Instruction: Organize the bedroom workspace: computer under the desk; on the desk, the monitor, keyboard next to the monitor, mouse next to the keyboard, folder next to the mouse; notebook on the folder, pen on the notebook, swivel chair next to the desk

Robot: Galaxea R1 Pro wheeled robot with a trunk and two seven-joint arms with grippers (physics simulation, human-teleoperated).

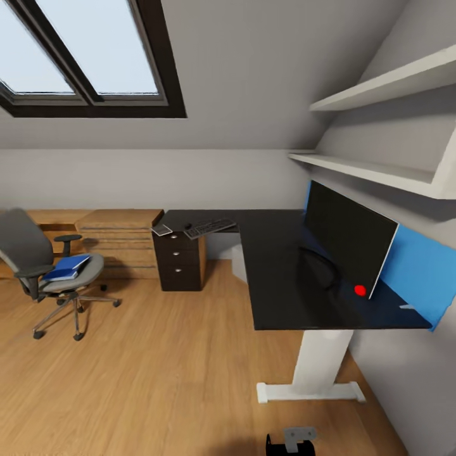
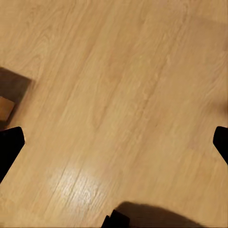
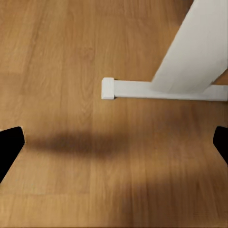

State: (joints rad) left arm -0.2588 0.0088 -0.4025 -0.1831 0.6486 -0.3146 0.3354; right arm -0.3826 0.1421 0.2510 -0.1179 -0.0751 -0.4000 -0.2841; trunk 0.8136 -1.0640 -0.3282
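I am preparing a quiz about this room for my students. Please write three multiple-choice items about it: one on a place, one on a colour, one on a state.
1. Where does the folder lie?
A. on the chair seat
B. on the desk
C. on the floor

2. What colour is the dot at the monitor's lower corner?
A. green
B. red
C. white

3. How does the left tool stand?
A. shut on the folder
B. shut on a pen
C. open, over bare floor

Answers:
1 A, the blue folder rests on the grey seat, apart from the desk.
2 B, a red dot shows near the screen's lower corner.
3 C, its dark fingertips sit at opposite edges of the wrist view with only planks between them.
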